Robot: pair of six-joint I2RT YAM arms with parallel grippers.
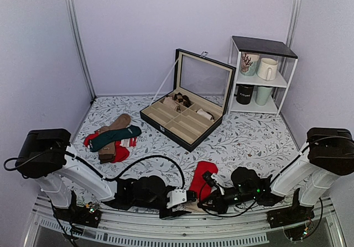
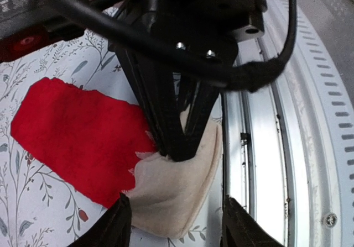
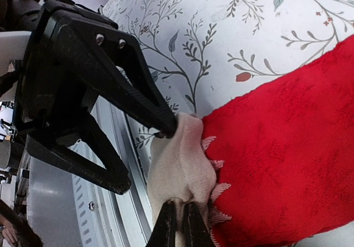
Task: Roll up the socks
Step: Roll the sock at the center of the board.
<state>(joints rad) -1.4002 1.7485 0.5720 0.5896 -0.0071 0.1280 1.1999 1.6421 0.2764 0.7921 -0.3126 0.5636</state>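
The socks lie flat near the table's front edge, bright red with a beige cuff towards the rail. My right gripper is shut on the cuff, bunching it into a ridge; in the left wrist view its black fingers come down onto the cuff from above. My left gripper stands open with its fingers on either side of the cuff. In the right wrist view the left gripper shows its jaws spread, the upper fingertip touching the cuff's edge. Both meet at the cuff.
A pile of other socks lies at the left. An open black compartment box stands mid-table, and a white shelf with mugs at the back right. The metal rail runs just beside the cuff.
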